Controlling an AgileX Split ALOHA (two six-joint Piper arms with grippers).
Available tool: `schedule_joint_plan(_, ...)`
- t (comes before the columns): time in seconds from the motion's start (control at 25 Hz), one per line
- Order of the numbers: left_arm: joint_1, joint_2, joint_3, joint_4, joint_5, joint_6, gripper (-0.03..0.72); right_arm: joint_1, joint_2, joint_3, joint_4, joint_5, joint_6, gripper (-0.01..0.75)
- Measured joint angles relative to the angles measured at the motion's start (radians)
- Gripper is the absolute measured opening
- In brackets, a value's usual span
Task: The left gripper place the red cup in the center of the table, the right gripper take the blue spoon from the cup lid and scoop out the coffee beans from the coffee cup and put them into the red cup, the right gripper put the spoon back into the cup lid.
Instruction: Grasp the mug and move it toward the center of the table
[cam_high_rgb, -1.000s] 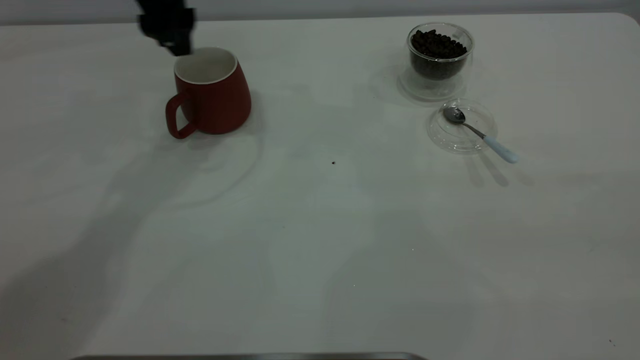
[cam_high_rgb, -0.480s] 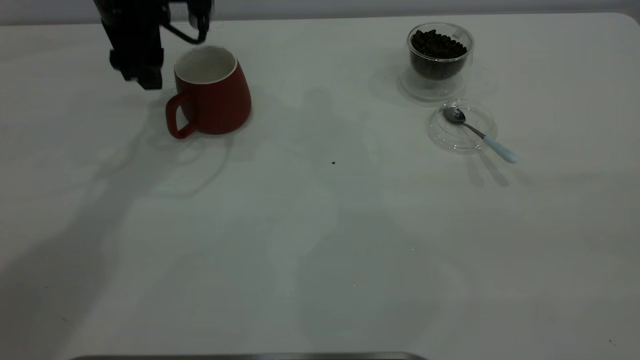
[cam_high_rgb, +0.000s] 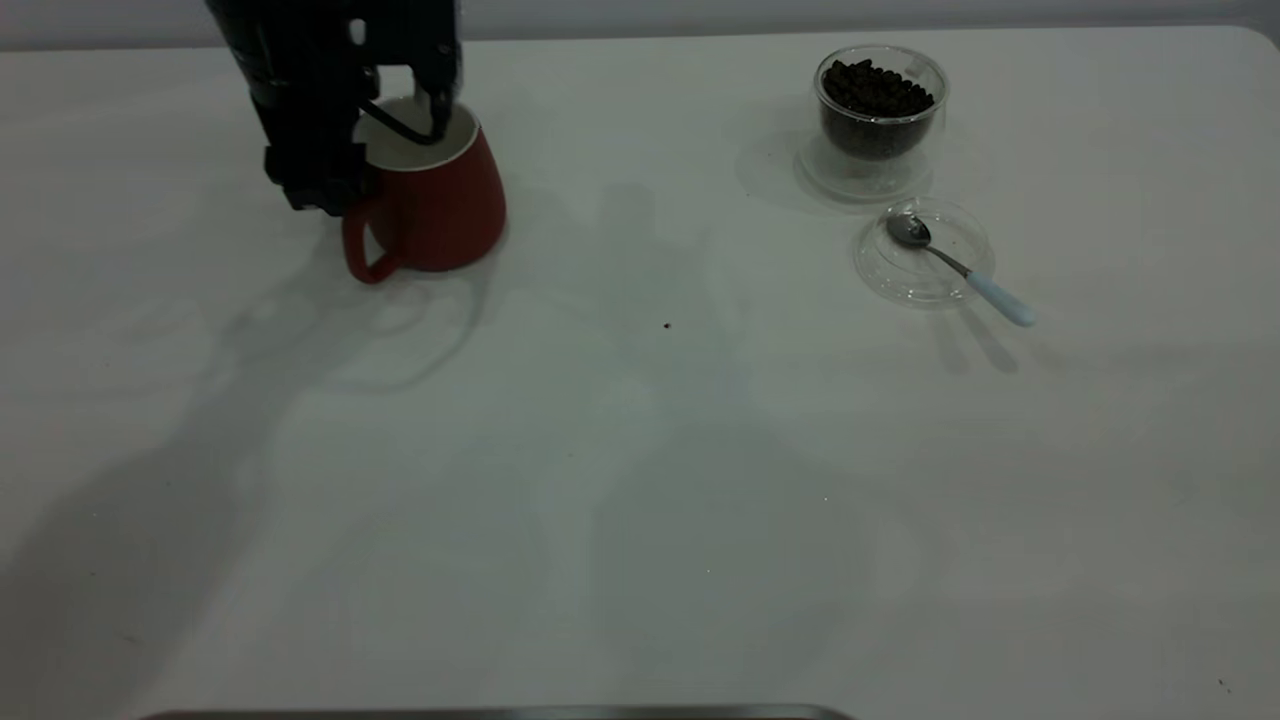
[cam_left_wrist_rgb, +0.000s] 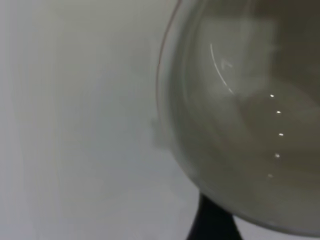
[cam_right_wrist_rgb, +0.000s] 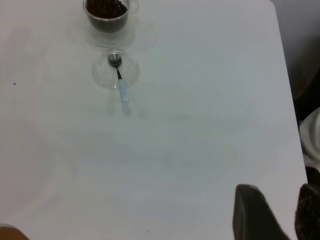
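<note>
The red cup stands at the back left of the table, handle toward the front left. My left gripper is open and straddles the cup's left wall, one finger inside the white interior and the other outside by the handle. At the back right the coffee cup holds coffee beans. Just in front lies the cup lid, with the blue spoon resting bowl-in, handle over the rim. My right gripper hangs open, far from the spoon, near the table's right edge.
A single dark speck lies near the table's middle. A metal strip runs along the front edge. Beyond the table's right edge the background is dark, with something pale.
The left gripper has come down from above and behind the red cup onto its left rim. The cup has shifted slightly to the right. Spoon, lid and coffee cup have stayed put.
</note>
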Motion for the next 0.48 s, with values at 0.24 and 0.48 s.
schedule_joint_plan(0.24,-0.081,0.002,0.0,-0.075,-0.037,0.0,0.587,0.0,0.0,0.0,0.0,0.0,0.0,0.243)
schedule_joint_plan(0.48,-0.153,0.002,0.0,-0.132,-0.075,-0.002,0.587,0.0,0.0,0.0,0.0,0.0,0.0,0.243)
